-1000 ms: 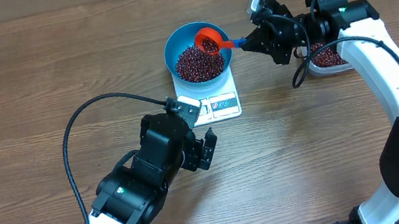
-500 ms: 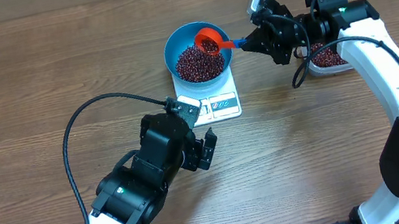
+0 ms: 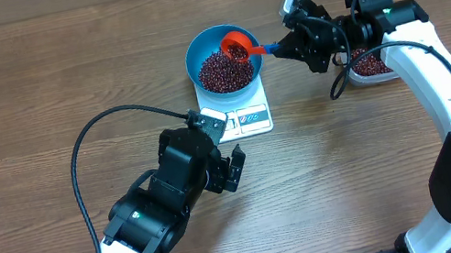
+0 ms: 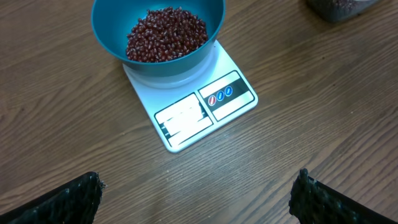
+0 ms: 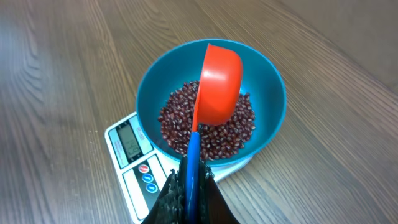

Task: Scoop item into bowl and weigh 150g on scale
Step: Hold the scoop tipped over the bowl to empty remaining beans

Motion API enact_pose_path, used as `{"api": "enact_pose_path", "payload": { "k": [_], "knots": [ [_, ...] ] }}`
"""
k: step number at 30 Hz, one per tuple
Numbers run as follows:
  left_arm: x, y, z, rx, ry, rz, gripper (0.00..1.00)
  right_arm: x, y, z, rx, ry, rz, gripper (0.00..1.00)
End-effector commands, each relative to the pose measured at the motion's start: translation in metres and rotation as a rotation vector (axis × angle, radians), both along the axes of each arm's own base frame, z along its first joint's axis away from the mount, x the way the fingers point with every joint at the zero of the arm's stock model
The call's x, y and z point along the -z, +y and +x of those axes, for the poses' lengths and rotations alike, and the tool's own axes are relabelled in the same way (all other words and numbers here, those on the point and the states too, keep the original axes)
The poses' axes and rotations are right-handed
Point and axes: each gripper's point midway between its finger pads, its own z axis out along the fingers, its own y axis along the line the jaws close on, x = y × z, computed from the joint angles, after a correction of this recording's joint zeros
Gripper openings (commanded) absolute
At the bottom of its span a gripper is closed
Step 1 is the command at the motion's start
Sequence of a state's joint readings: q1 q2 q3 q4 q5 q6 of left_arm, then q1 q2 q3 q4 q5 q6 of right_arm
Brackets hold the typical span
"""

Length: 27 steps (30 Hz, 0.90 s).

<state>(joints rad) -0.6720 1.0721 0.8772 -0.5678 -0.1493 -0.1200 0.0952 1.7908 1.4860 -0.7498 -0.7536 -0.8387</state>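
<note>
My right claw (image 5: 191,183) is clamped on the scoop (image 5: 219,84), tipped over the bowl (image 5: 146,93); left claw (image 3: 229,167) wide apart, empty. Risk: I tip too fast, beans (image 5: 177,121) overshoot the scale (image 5: 127,146) target.

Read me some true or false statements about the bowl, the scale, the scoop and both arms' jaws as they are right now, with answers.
1. The blue bowl stands on the white scale. True.
2. The bowl is empty. False: it holds a heap of dark red beans.
3. The right jaws are shut on the blue handle of the orange scoop. True.
4. The scoop lies flat, buried in the beans. False: it is held tipped on its side over the bowl.
5. The left jaws grip the scale. False: they stand wide open and empty, apart from the scale.
</note>
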Motion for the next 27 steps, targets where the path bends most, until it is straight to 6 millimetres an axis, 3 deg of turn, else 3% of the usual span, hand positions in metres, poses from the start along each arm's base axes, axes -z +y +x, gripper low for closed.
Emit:
{"api": "enact_pose_path", "payload": {
  "k": [1, 20, 27],
  "knots": [
    [0.0016, -0.0013, 0.0006, 0.015, 0.002, 0.006, 1.0, -0.0007, -0.001, 0.0049, 0.012, -0.019, -0.025, 0.04],
    [0.0018, -0.0013, 0.0005, 0.015, 0.003, 0.006, 1.0, 0.0002, -0.0014, 0.004, 0.013, -0.013, -0.027, 0.04],
    [0.0016, -0.0013, 0.0006, 0.015, 0.002, 0.006, 1.0, 0.0018, -0.0016, 0.0017, 0.091, 0.093, 0.012, 0.04]
  ]
}}
